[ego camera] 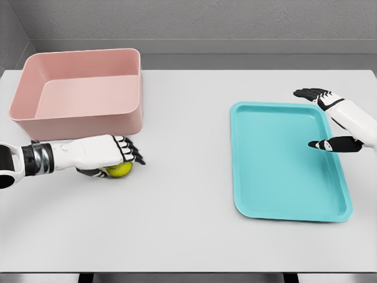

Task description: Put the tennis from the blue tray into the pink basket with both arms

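Observation:
A yellow-green tennis ball (120,170) lies on the white table just in front of the pink basket (82,121), at the left. My left hand (121,154) lies over the ball with its fingers curled around it, and most of the ball is hidden beneath the palm. The blue tray (283,194) lies at the right with nothing in it. My right hand (321,118) hovers over the tray's far right edge, fingers spread and holding nothing.
The pink basket stands at the back left with nothing inside. The white table (182,224) ends at a front edge near the bottom of the view, and a grey wall runs behind it.

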